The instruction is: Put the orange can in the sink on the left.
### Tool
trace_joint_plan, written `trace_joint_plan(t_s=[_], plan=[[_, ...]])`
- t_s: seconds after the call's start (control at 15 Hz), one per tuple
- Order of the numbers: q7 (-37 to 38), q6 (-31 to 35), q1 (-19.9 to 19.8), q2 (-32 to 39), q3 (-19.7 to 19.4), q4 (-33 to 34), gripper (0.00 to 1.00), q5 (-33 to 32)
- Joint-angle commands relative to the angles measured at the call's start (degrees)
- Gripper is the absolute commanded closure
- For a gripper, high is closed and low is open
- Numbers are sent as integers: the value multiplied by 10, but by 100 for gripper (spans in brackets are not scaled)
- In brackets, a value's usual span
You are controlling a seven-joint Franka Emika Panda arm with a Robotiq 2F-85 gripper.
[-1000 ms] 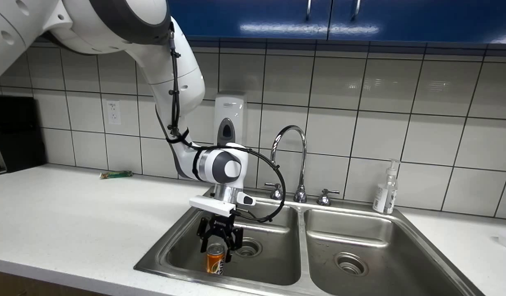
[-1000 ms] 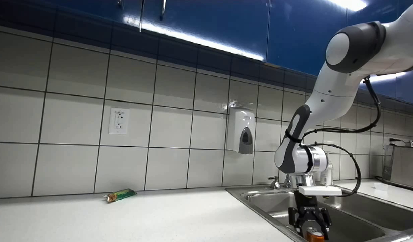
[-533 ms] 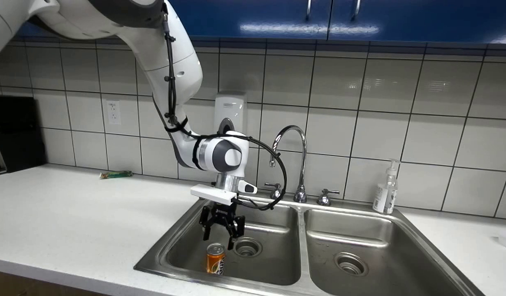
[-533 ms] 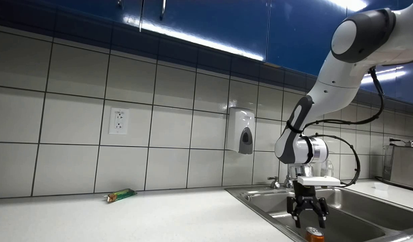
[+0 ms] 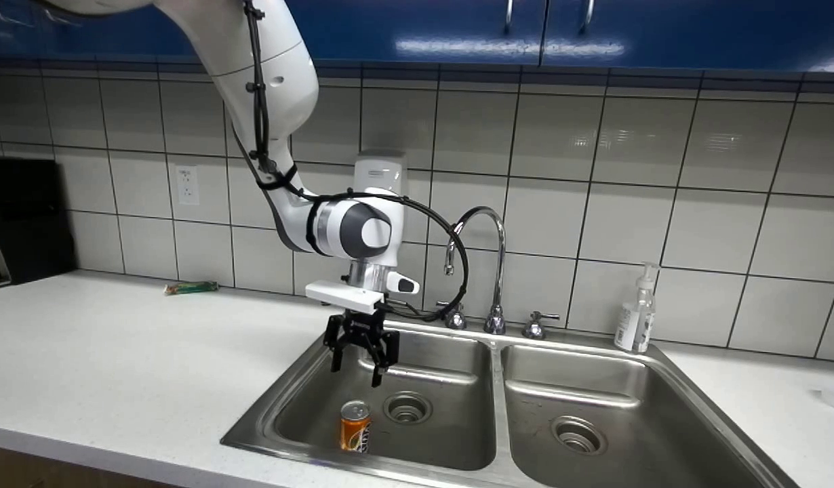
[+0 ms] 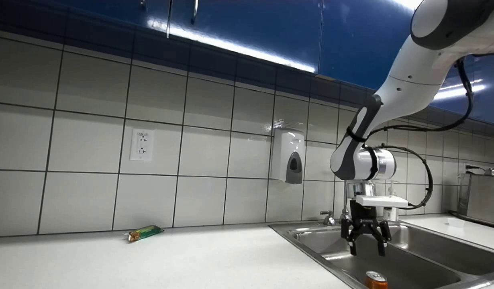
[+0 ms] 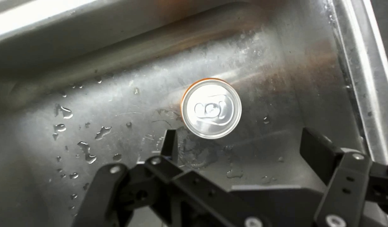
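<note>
The orange can stands upright on the floor of the sink's left basin, in front and left of its round drain. Its silvery top shows in the wrist view, and its upper part at the bottom of an exterior view. My gripper is open and empty above the basin, higher than the can and apart from it; it also shows in an exterior view. In the wrist view the gripper has its fingers wide apart with nothing between them.
The twin basin lies across the divider. The chrome faucet and handles stand behind. A soap bottle is at the back right, a wall dispenser behind the arm, a green wrapper on the counter.
My gripper has risen from beside the can's top to well above it, shifting slightly left at the end. The can has stayed in place in the basin.
</note>
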Motion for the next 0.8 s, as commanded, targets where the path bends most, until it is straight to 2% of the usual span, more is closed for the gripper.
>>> trace_joint_plan(t_s=[0.0,0.73], plan=[[0,16,8,-73,7,-57,0,-12],[1,1,62,-165,32,-113,0,-47]])
